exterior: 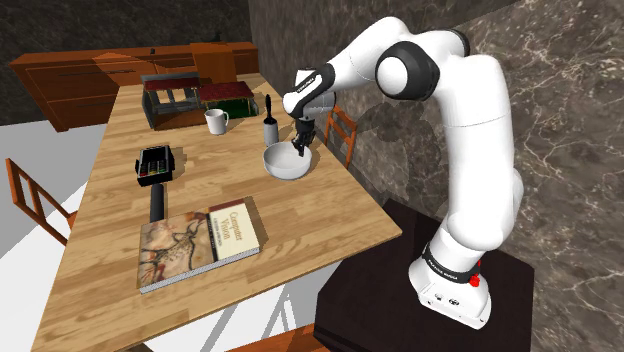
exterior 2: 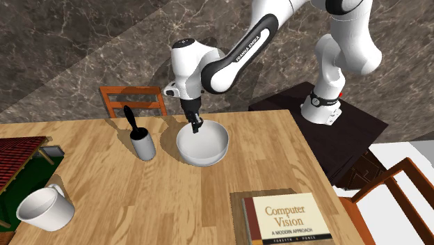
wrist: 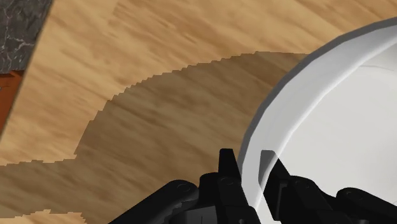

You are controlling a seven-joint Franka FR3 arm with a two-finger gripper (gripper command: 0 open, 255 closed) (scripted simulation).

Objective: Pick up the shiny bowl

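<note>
Here the hand (wrist: 249, 160) grips the white bowl (wrist: 343, 121) by its rim (one finger inside).

The beige and dark red book (exterior 2: 288, 219) lying on the wooden table carries the cover title "Computer Vision" with "A Modern Approach" beneath. The white robot arm (exterior 2: 252, 43) bears "FRANKA EMIKA" in white letters along one link.

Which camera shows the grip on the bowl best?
Wrist view: the gripper clasps the bowl by its rim, one finger inside, one outside. The other two views show the whole bowl, with the gripper at its rim.
</note>
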